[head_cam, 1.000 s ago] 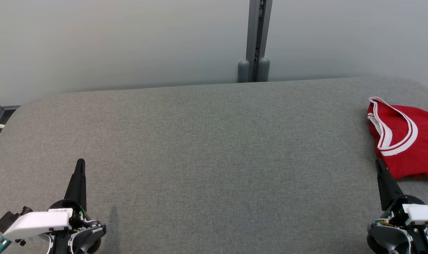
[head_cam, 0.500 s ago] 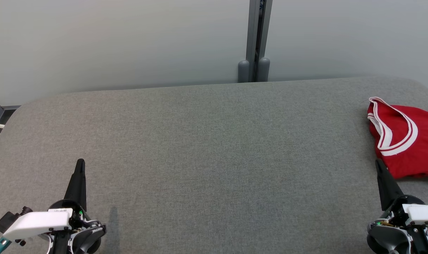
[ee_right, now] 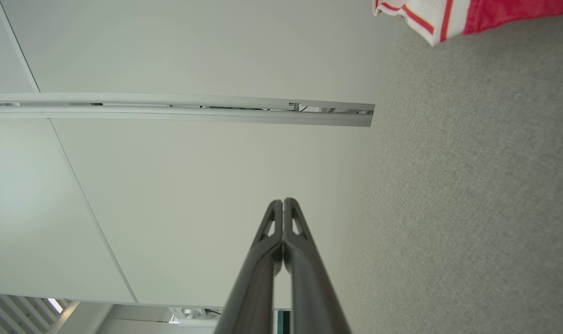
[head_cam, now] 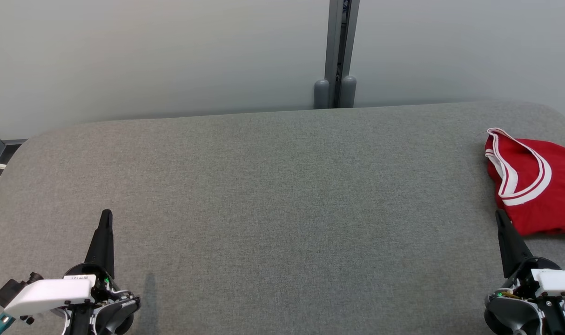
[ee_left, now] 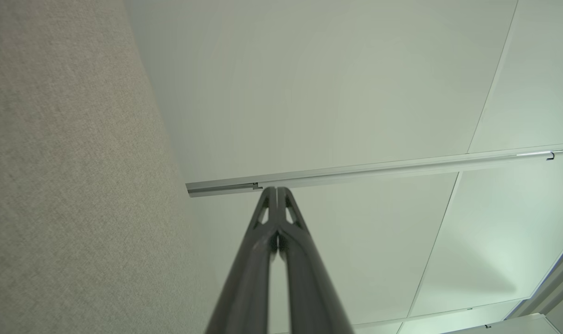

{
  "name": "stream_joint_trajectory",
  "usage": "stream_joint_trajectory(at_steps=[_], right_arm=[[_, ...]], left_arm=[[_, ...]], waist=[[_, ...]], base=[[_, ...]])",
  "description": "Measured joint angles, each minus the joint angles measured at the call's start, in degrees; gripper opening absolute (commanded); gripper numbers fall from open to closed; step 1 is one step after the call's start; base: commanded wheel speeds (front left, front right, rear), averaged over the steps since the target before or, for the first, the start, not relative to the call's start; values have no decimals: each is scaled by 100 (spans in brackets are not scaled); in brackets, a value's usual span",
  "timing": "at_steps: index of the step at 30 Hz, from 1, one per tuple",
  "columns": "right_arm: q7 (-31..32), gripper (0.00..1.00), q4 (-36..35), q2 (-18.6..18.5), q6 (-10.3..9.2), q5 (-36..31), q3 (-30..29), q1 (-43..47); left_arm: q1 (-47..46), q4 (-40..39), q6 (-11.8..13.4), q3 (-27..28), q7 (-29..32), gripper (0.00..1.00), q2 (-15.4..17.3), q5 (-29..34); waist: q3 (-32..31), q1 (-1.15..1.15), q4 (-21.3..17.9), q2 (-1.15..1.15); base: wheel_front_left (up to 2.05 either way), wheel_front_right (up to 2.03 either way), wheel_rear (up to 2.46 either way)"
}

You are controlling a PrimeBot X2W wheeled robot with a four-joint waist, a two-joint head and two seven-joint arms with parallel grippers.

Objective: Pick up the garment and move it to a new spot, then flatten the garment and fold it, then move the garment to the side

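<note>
Since my left gripper (head_cam: pixel 106 215) and right gripper (head_cam: pixel 499 215) rest closed and empty, the red garment (head_cam: pixel 538 186) at three o'clock appears folded aside, nothing outstanding.

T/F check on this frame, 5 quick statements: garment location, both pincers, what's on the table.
1. The red garment lies at the right end of the grey table. True.
2. The left pincer is shut on the garment. False: it is shut on nothing, at the near left, far from the garment.
3. The right pincer has its fingers pressed together. True, as the right wrist view shows.
4. The garment is spread flat in the table's middle. False: it sits folded at the right edge, partly out of the head view.
5. The garment has white trim. True.
</note>
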Motion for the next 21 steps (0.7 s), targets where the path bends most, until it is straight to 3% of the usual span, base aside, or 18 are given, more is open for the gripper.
stream_joint_trajectory(at_steps=[21], right_arm=[[0, 0, 0, 1, 0, 0, -2, -10]], left_arm=[[0, 0, 0, 5, 5, 0, -4, 8]], waist=[[0, 0, 0, 0]], base=[[0, 0, 0]])
